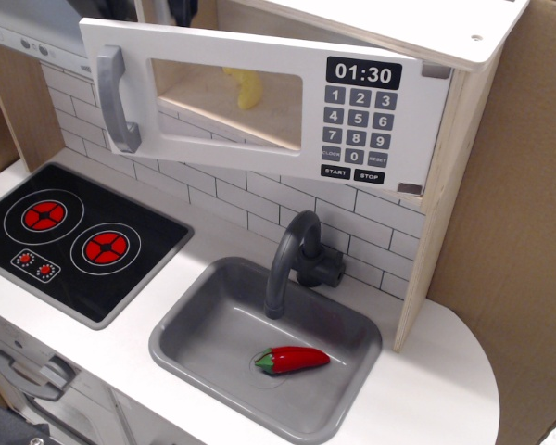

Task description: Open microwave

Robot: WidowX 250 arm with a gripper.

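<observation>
The white microwave [269,102] hangs under the pale wood shelf. Its door, with a clear window, stands slightly ajar, swung out at the left side where the grey vertical handle [113,100] is. The clock display [363,73] reads 01:30 above the dark keypad [356,130]. A yellow item [247,89] shows inside through the window. Only a dark piece of my gripper [182,9] shows at the top edge, above the door and clear of the handle. Its jaws are cut off by the frame.
A grey sink [213,324] holds a red pepper [294,359], with a grey faucet [292,260] behind it. A black stovetop [74,243] with red burners lies at the left. A cardboard wall [519,232] stands at the right.
</observation>
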